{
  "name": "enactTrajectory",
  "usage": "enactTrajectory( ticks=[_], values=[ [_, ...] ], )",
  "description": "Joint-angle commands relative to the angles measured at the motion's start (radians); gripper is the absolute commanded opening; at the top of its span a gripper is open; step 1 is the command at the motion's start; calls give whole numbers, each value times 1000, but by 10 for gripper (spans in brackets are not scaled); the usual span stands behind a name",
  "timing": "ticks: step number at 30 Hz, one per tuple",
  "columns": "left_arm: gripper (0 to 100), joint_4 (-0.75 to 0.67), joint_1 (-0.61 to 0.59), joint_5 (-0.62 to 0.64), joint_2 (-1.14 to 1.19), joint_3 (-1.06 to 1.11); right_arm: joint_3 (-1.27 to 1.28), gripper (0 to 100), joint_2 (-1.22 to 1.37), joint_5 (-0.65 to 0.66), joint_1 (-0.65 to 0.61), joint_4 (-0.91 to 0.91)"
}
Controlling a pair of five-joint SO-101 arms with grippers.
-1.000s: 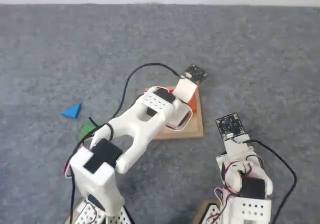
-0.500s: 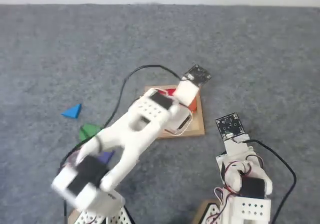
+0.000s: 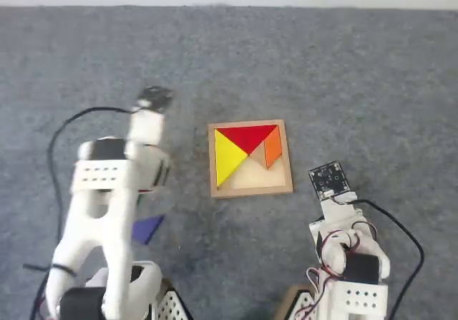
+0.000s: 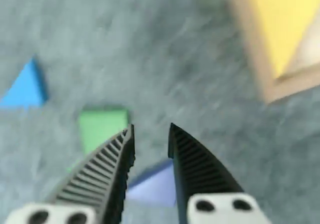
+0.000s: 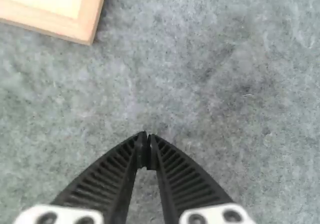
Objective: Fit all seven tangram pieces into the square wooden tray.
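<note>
The square wooden tray lies mid-table holding a red triangle, a yellow triangle and an orange piece. Left of the tray stands my left arm. Its gripper hangs open and empty above the carpet, over a green piece and a purple piece. A blue triangle lies farther out, and the tray's corner with the yellow piece is off to one side. The purple piece lies beside the left arm. My right gripper is shut and empty over the carpet near a tray corner.
Grey carpet covers the table. The right arm stands just right of the tray's near corner. A black cable loops from the left arm. Open carpet lies behind and to the right of the tray.
The left arm has swung left from over the tray to the loose pieces, uncovering the tray. The right arm has not moved.
</note>
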Motion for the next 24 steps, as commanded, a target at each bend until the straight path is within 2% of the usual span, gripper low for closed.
enactTrajectory(
  ticks=[1,3,8,11,16,21,24],
  values=[
    [113,118,-137,-48,-46,-15,17,8,-16,8,-4,1],
    [116,149,-170,-81,-44,-12,17,8,-16,8,-4,1],
    [193,178,-272,-293,-28,-8,17,8,-16,8,-4,1],
    [195,167,-322,-382,3,-15,17,8,-16,8,-4,1],
    [199,9,-362,-427,75,-7,17,8,-16,8,-4,1],
    [224,-14,-285,-445,189,-15,17,8,-16,8,-4,1],
    [233,-83,-267,-428,232,-16,17,8,-16,8,-4,1]
  ],
)
